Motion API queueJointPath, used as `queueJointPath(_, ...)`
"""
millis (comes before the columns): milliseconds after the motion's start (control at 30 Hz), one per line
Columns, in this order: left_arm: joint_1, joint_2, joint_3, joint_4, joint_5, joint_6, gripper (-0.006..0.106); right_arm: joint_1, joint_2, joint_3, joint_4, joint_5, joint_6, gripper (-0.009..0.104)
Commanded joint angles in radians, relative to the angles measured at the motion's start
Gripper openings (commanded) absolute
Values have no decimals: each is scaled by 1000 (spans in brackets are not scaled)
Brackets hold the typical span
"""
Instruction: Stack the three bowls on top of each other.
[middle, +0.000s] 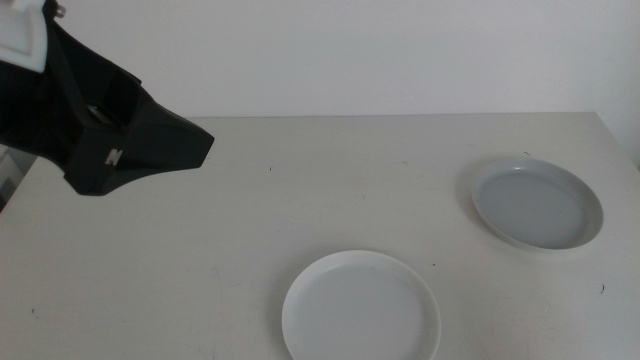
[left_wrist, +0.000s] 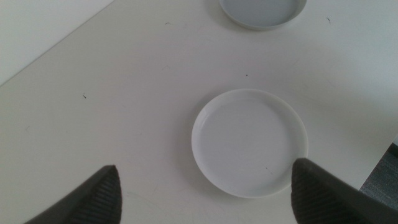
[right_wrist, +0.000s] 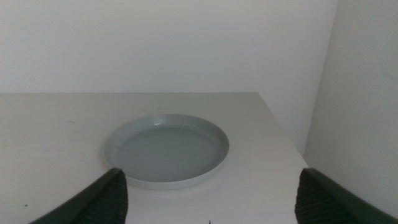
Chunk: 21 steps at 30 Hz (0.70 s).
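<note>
Two bowls (middle: 361, 308) (middle: 538, 203) apart on table (middle: 250, 230)

The white bowl (middle: 361, 307) is plain and unpatterned on the off-white tabletop (middle: 250, 230). Right of it and farther back, the grey-blue bowl (middle: 538, 203) is one flat tone. Both grippers' jaws are dark, near black.

The white round plastic bowl (middle: 361, 307) is cut off by the middle view's bottom edge at its near rim. In the left wrist view, the picture's top edge crops the light grey-blue round plastic bowl (left_wrist: 263, 13) to a partial arc. The left gripper (middle: 196, 148) shows in the middle view as a dark, fairly sharp shape. A pale mint green bowl cannot be made out in any view.
</note>
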Motion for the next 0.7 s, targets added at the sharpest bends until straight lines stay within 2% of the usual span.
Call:
queueJointPath(0, 0, -14, -31, -20, -47, -7, 105, 0, -27, -6, -14, -75, -6, 94)
queueJointPath(100, 0, -14, -31, -20, -47, -7, 105, 0, -26, -22, 22, -69, -6, 94)
queueJointPath(400, 0, -14, -31, -20, -47, -7, 105, 0, 65, -224, 21, 130, -6, 94)
queueJointPath(667, 0, -14, -31, -20, -47, -7, 105, 0, 253, -472, 37, 164, -6, 94)
